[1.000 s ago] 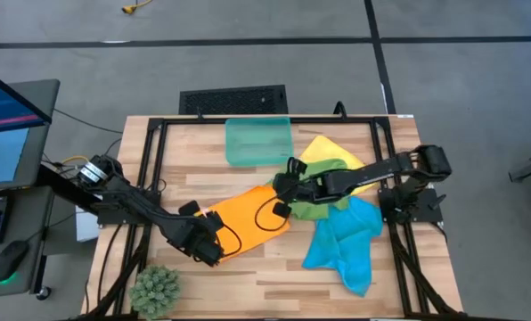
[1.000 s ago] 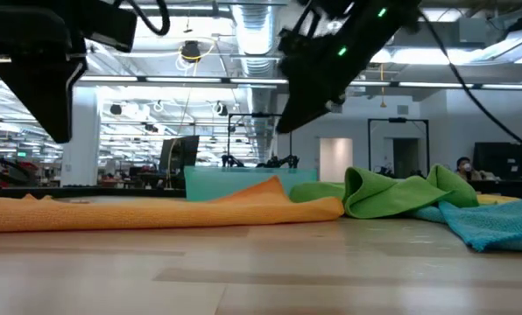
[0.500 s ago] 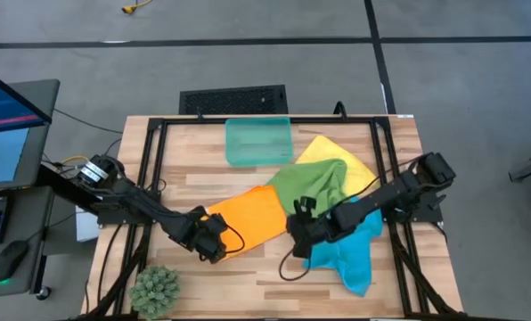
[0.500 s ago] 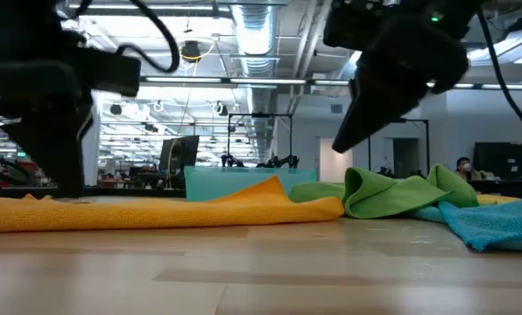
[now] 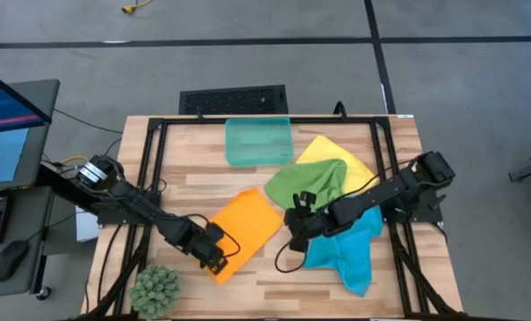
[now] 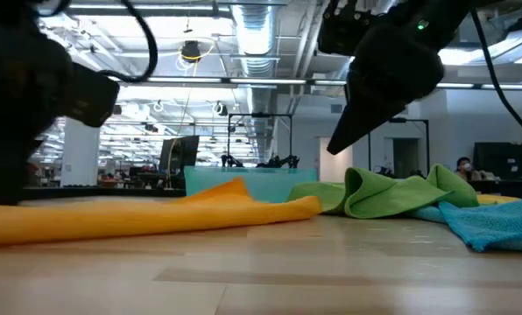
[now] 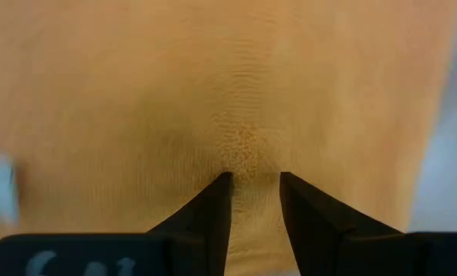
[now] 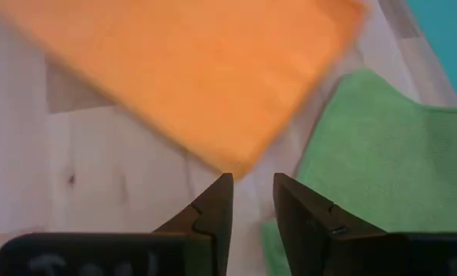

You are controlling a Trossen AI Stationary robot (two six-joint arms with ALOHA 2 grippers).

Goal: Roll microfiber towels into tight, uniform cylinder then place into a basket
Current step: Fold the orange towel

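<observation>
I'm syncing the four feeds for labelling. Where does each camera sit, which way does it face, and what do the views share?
High view: above the table, looking straight down; both arms, left gripper on the orange towel, right gripper nearby.
Low view: at tabletop height, looking level across; both arms come in from above.
Left wrist view: on the left wrist, facing orange cloth; its two dark fingers pinch it.
Right wrist view: on the right wrist, facing the orange towel and green towel; its fingers hold nothing.
All four views share the orange towel.

Robotics lab in an open-plan industrial hall, exposed ceiling ducts (image 6: 252, 22) and strip lights, wooden worktop (image 5: 185, 165) in a black frame, operator's monitor (image 5: 3, 102), keyboard, mouse alongside, grey taped floor
</observation>
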